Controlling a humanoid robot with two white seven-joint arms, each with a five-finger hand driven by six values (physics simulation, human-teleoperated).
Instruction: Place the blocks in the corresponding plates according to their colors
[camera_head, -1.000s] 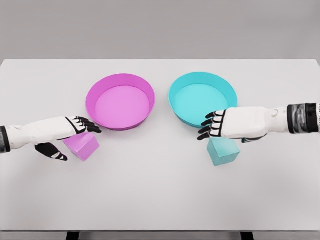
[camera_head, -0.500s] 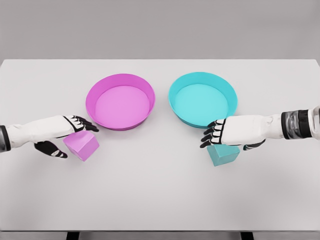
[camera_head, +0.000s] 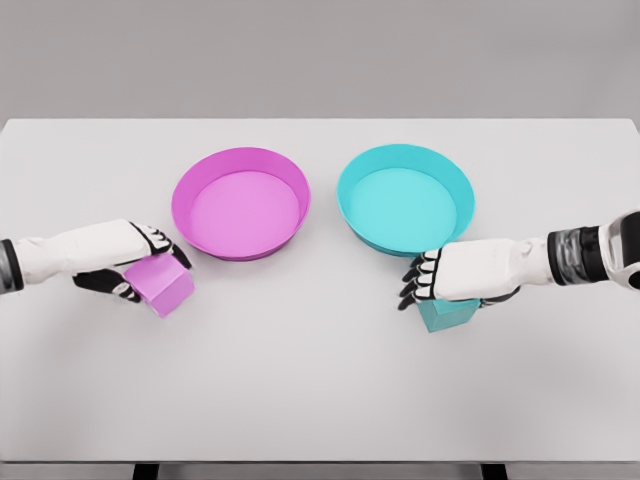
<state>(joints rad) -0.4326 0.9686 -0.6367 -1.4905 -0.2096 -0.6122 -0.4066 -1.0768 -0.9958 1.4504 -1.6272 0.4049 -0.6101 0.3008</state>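
Left robot hand (camera_head: 135, 262) grips the pink block (camera_head: 162, 285); right robot hand (camera_head: 440, 277) seems to grip the teal block (camera_head: 447, 314), ready for lifting into matching plates.

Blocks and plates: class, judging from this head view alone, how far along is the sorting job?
Done: nothing; the pink plate and cyan plate hold no blocks. In hand: the left hand closes around the pink block, and the right hand covers the cyan block; both blocks look to be still on the table. Left: lift each block and set it in its matching plate.
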